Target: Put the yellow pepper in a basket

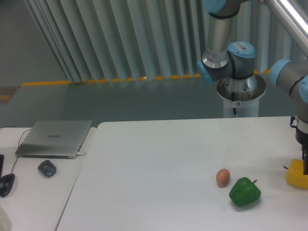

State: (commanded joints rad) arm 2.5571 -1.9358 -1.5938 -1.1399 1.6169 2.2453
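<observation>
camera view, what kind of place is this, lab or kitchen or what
Most likely a robotics lab or test cell, not a kitchen: a pedestal-mounted arm stands behind a plain white table, a closed laptop sits on a side desk, and yellow-marked floor runs along a corrugated wall.

- table: wide bare stretch across left and centre, open to approach from above
- egg and green pepper just beside each other, right of centre, low obstacles
- yellow pepper at right edge, well apart from green pepper; gap between passable
- gripper directly over yellow pepper, partly cut off by frame
- laptop, mouse on side desk, far left
</observation>
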